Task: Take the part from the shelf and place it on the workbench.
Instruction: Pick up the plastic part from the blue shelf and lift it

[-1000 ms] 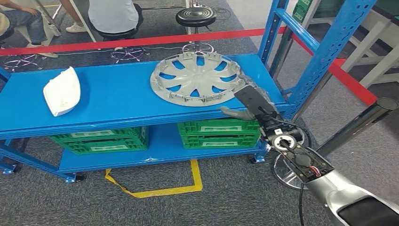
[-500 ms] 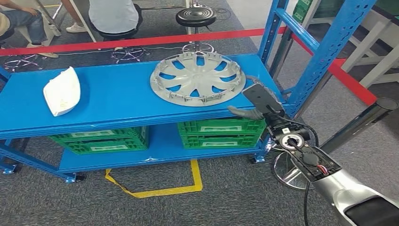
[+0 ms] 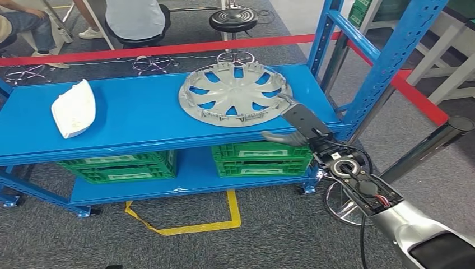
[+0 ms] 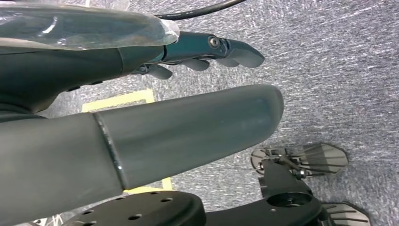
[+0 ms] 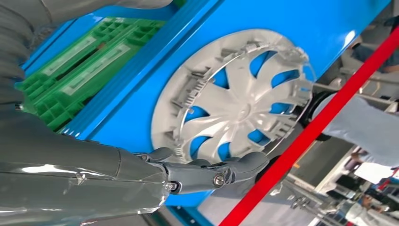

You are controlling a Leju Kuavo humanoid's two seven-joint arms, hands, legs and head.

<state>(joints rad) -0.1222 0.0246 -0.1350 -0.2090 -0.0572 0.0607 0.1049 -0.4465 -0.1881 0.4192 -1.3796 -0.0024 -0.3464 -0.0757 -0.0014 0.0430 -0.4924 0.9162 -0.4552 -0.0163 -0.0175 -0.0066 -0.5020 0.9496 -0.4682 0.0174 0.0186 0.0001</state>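
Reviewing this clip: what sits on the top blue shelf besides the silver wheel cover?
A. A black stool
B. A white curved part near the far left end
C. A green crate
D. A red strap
B. The head view shows a white curved part lying on the top blue shelf, well to the left of the silver wheel cover; the green crates sit on the lower shelf instead.

Right arm [image 3: 392,216]: silver, reaching forward and up from lower right, wrist electronics exposed. Right hand [image 3: 297,120]: fingers extended and apart, thumb [image 3: 278,136] splayed below, holding nothing. Left hand [image 4: 155,108]: hanging, thumb straight, dark fingers [image 4: 211,52] slightly curled, empty.
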